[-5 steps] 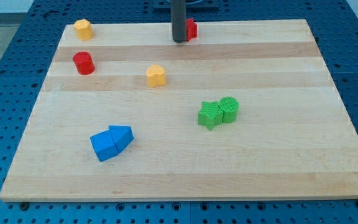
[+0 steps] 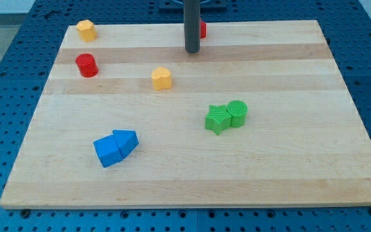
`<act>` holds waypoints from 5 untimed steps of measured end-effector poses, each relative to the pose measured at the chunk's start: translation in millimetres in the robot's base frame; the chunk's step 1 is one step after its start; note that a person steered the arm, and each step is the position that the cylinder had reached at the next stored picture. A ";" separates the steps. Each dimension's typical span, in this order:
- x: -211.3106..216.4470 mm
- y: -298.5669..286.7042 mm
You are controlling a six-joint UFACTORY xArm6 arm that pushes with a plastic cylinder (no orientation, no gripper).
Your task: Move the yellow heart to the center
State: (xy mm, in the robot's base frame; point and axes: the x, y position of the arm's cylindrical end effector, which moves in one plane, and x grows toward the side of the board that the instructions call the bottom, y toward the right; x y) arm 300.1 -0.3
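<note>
Jaws are absent on this rig: the arm ends in a plain rod, and my tip [image 2: 192,50] rests on the board [image 2: 288,161] near the view's top, well apart from the yellow heart [image 2: 161,78]. That heart sits left of and above the board's middle. Standing up-right of it, the tip is probably not yet placed to push it down-right toward the center.

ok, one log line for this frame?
my tip: near view's top, up-right of yellow heart block, apart | heart: left of wooden board centre | red block: behind rod
</note>
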 end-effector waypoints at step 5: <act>51.2 16.6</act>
State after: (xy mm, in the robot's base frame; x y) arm 351.3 16.2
